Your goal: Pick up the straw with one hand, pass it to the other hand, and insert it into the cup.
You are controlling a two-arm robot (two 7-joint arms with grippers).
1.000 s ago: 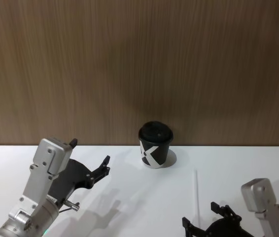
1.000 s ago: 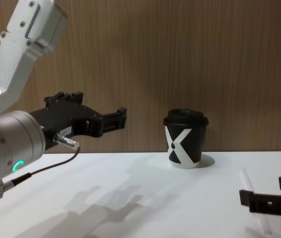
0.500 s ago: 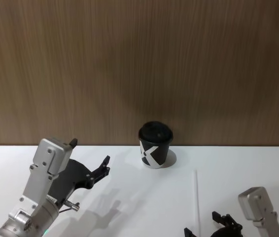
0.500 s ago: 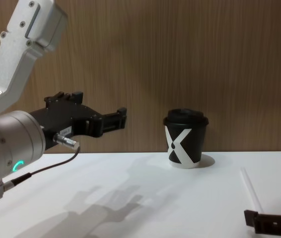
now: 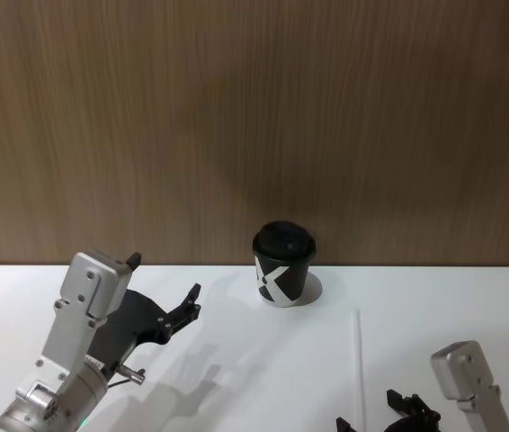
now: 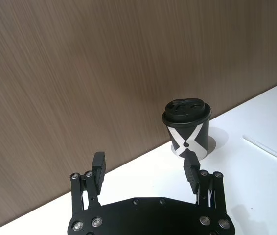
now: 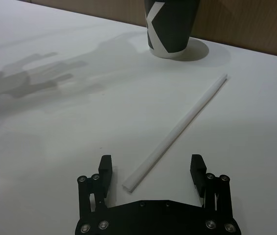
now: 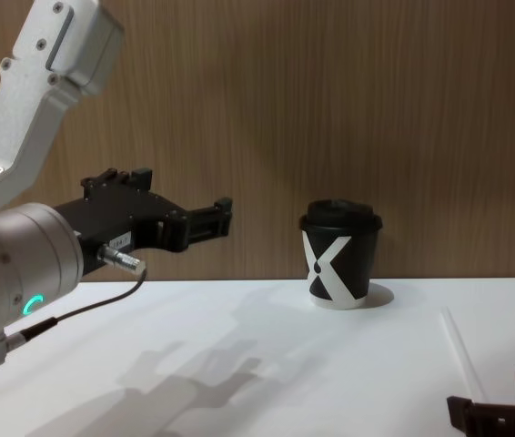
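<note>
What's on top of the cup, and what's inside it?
A black lid sits on top of the cup. The lid covers the opening, so anything inside is hidden.

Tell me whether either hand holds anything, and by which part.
Nothing is held. The right hand is open, with the near end of the straw lying on the table between its fingers. The left hand is open and empty.
</note>
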